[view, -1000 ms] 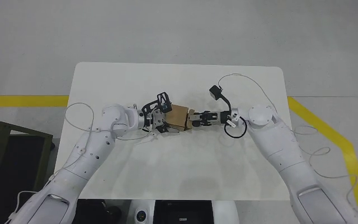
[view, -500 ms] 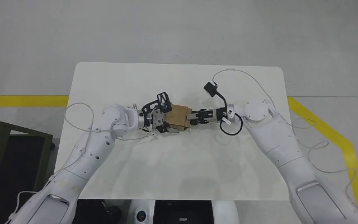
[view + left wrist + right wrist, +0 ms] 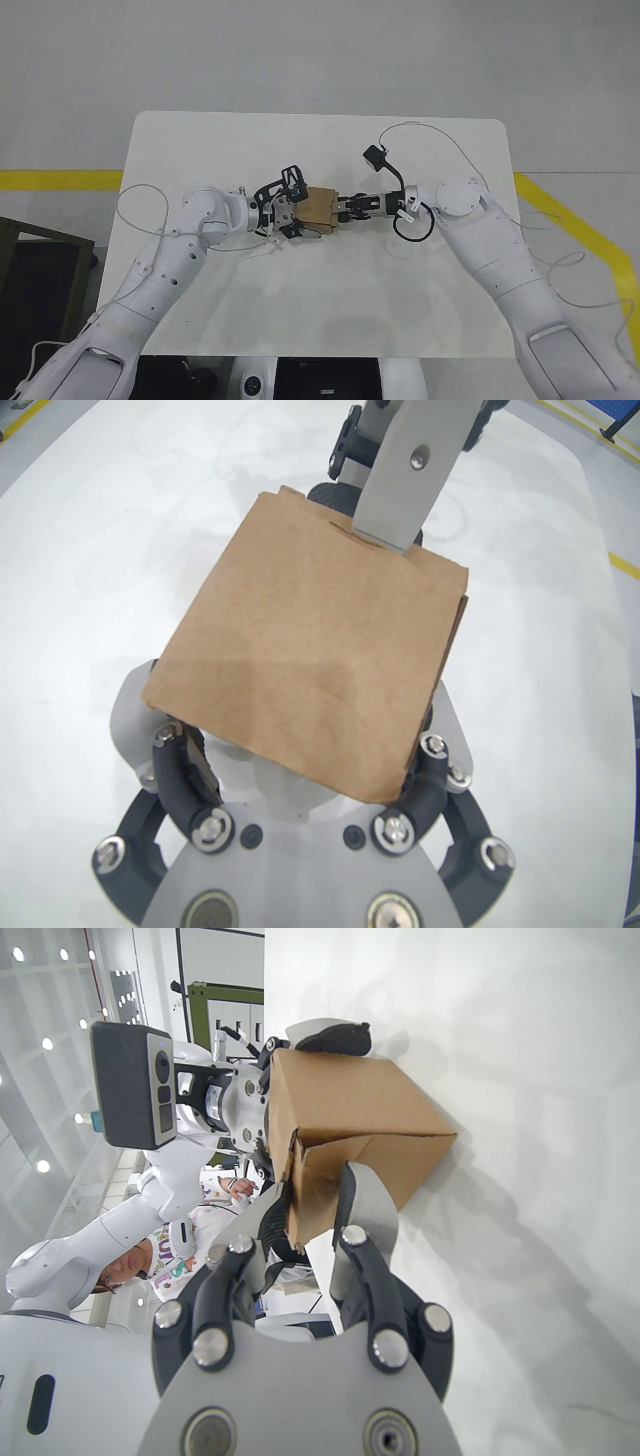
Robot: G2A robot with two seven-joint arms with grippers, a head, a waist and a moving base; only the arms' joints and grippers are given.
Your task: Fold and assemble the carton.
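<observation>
At mid-table (image 3: pixel 400 290) I have the brown carton (image 3: pixel 320 207) between my grippers: my left gripper (image 3: pixel 285 214) is open around one end, and my right gripper (image 3: pixel 344 212) is open around the opposite end flap (image 3: pixel 312 1188). A skewed push could crease the flap or make the carton slip.

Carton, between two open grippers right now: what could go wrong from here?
1. The right gripper is open around a thin end flap of the carton; a hard push or twist could crease or tear it.
2. The left gripper is open around the opposite end, so the carton may pivot or slip in it.
3. The seam by the flap gapes, so the flap might fold in crooked.
</observation>
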